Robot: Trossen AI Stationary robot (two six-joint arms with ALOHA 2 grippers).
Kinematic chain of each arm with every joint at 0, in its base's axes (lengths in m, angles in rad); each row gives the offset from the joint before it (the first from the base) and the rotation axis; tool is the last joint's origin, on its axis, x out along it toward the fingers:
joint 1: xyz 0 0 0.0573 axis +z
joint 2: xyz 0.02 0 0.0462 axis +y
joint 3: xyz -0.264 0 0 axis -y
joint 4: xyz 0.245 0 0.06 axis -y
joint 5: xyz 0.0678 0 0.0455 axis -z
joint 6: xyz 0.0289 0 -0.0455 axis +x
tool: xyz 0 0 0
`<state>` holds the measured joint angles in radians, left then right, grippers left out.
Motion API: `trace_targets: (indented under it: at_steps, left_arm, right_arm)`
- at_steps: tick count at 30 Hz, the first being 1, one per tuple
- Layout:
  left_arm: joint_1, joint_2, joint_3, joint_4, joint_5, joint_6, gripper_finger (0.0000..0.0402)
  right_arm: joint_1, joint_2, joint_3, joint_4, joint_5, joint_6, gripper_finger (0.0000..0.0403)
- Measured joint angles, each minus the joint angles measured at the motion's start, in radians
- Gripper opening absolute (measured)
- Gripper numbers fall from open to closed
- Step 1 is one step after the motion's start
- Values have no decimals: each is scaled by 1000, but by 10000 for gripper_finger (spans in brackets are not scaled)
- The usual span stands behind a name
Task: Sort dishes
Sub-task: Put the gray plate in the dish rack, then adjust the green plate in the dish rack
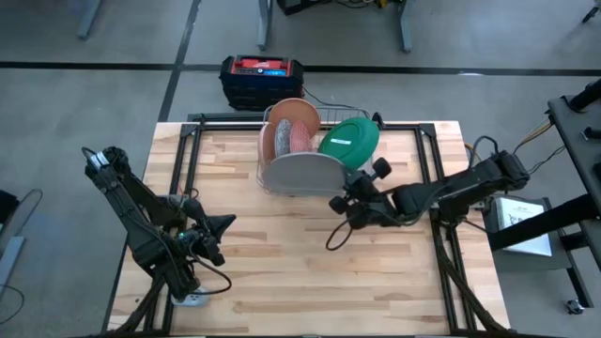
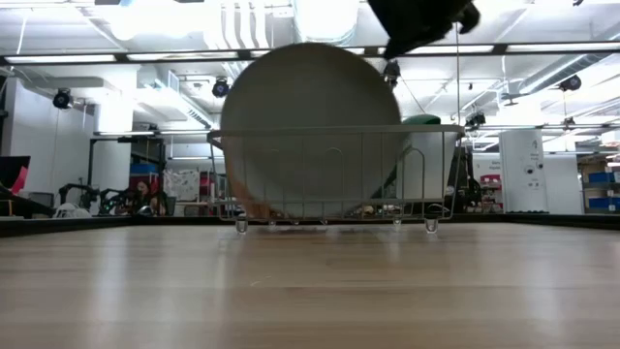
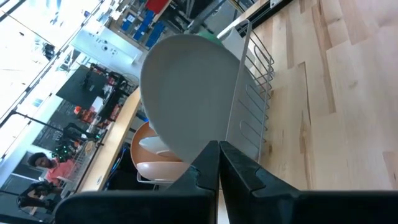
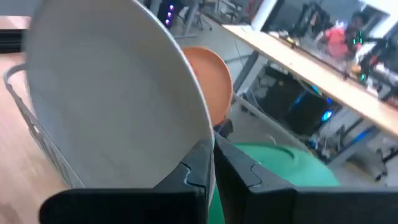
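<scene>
I see the large pale grey round plate (image 1: 302, 173) upright nearest, terracotta-pink plates (image 1: 282, 127) and what looks like a red-patterned plate (image 1: 302, 138) behind, dark green plate (image 1: 349, 143) leaning right.

Left arm is sitting folded over the near-left part of the desk, elbow raised toward the left edge, forearm angling back in. Left tool (image 1: 222, 225) is pointing toward the desk centre, fingers (image 3: 208, 167) pressed together with only a thin seam showing between them.

Right arm is reaching in from the right side, stretched low and nearly straight across toward the middle. Right tool (image 1: 349, 183) is sitting at the centre-back area, wrist rolled so the fingers are aiming to the back. Its fingers (image 4: 200, 163) are closed on the rim of the large grey plate, clamped between them.
</scene>
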<state>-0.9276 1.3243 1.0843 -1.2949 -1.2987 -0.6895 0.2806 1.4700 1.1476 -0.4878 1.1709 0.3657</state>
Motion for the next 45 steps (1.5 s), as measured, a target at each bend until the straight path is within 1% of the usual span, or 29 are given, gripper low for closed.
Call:
trace_targets:
  at_steps: [6, 9, 11, 13, 15, 19, 22, 26, 33, 40, 45]
  left_arm:
    - [0, 0, 0, 0, 0, 0, 0]
    - [0, 0, 0, 1, 0, -1, 0]
    - [0, 0, 0, 1, 0, -2, 0]
    - [0, 0, 0, 0, 0, -2, 0]
    - [0, 0, 0, 0, 0, -3, 0]
    - [0, 0, 0, 0, 0, -1, 0]
    - [0, 0, 0, 0, 0, -1, 0]
    - [0, 0, 0, 1, 0, -1, 0]
    - [0, 0, 0, 1, 0, -1, 0]
    - [0, 0, 0, 1, 0, -1, 0]
    - [0, 0, 0, 2, 0, -1, 0]
  right_arm:
    - [10, -47, 46, -11, 8, -62, 12]
    - [17, -102, 69, -60, 3, -15, 11]
    - [14, -150, 84, -143, -44, 99, 12]
    - [-9, -203, 96, -269, -131, 243, 14]
    - [-37, -261, 100, -423, -183, 373, 20]
    - [-103, -340, 91, -718, -219, 635, 27]
    - [-158, -365, 71, -818, -235, 713, 20]
    - [-240, -365, 39, -811, -290, 684, 4]
    - [-402, -330, -22, -784, -394, 595, 1]
    - [-522, -327, -149, -477, -515, 373, 0]
    - [-584, -327, -226, -326, -572, 303, 0]
